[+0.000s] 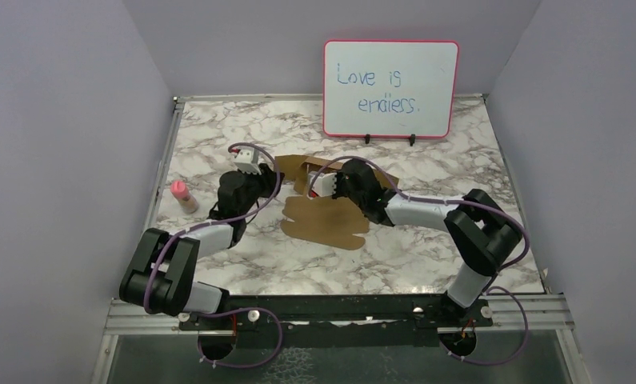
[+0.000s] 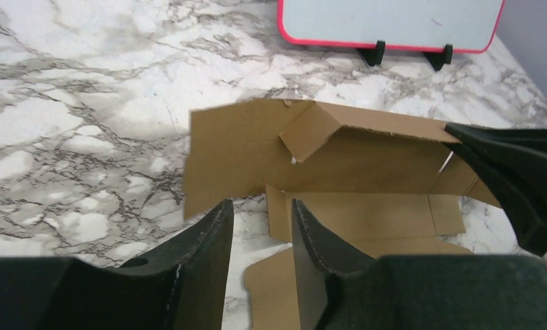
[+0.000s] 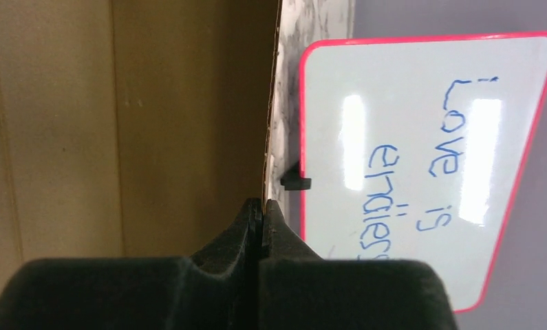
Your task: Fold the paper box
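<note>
Marble table point(image 1: 314, 264) | left jaws slightly parted | right jaws pinching paper box point(image 1: 326, 220)

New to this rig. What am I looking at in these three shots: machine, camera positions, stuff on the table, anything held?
Two robot arms are bolted at the near edge of a marble-patterned table. The wide picture comes from a fixed camera above and behind them; the other two come from a camera on each wrist, looking along its own two-finger tool. On the table: a brown cardboard die-cut box sheet, partly folded, a pink-framed whiteboard standing at the back, and a small pink-capped bottle on the left. The right tool is shut on a raised edge of the cardboard. The left tool is open, holding nothing, just in front of the sheet.
</note>
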Motion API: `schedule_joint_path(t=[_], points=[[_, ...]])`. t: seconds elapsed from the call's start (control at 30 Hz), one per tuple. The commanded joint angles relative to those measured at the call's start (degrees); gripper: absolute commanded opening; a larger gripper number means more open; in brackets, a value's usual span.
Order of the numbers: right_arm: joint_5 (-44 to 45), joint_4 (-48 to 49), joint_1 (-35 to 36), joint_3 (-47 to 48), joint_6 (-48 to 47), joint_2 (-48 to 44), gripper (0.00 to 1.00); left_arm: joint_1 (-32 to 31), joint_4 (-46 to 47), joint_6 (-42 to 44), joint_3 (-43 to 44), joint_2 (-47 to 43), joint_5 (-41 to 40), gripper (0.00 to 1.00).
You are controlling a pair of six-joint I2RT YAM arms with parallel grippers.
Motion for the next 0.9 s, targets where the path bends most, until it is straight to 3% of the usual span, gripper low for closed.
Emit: schedule_joint_path(t=[0.0, 0.23, 0.37, 0.63, 0.87], points=[[4.68, 12.50, 0.72, -2.75, -8.20, -2.60, 0.01, 4.26, 3.85, -4.57, -0.27, -3.62, 5.50, 0.40], [3.76, 17.68, 1.39, -6.61, -13.35, -3.98, 0.01, 9.96, 2.40, -4.17, 1.89, -7.15, 5.99, 0.47], [3.01, 22.11, 2.22, -9.34, -16.75, -4.39, 0.01, 12.13, 1.66, -5.15, 6.42, -1.19, 9.51, 0.47], [2.08, 19.15, 3.11, -8.96, -16.71, -4.37, 0.01, 13.16, 1.29, -5.17, 16.61, 12.33, 16.04, 0.43], [3.49, 27.01, 3.12, -11.38, -21.14, -1.30, 0.01, 13.12, 0.46, -5.52, 20.63, 19.98, 22.28, 0.39]])
